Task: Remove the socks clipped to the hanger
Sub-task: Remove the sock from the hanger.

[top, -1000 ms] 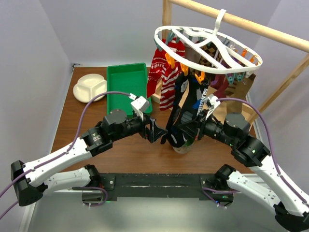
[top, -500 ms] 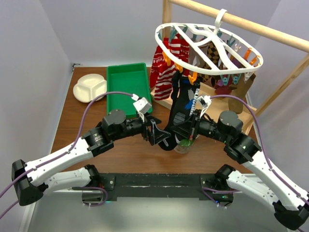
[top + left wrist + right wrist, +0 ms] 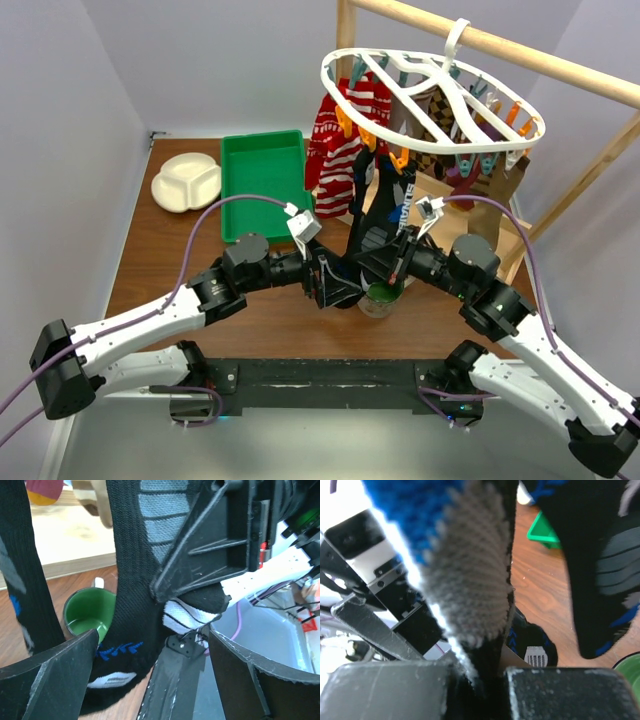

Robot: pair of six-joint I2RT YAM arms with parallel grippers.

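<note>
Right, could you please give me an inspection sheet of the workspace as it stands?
Surface: brown wooden table.
Job's things: white hanger hooked on the wooden pole; striped socks clipped to it; black sock hanging from its rim.
Clutter: green tray, white divided plate, green mug.
Grippers: left gripper open at the black sock's lower end; right gripper shut on the black sock.
Cables: purple cable along each arm.
Surroundings: plain walls.
</note>
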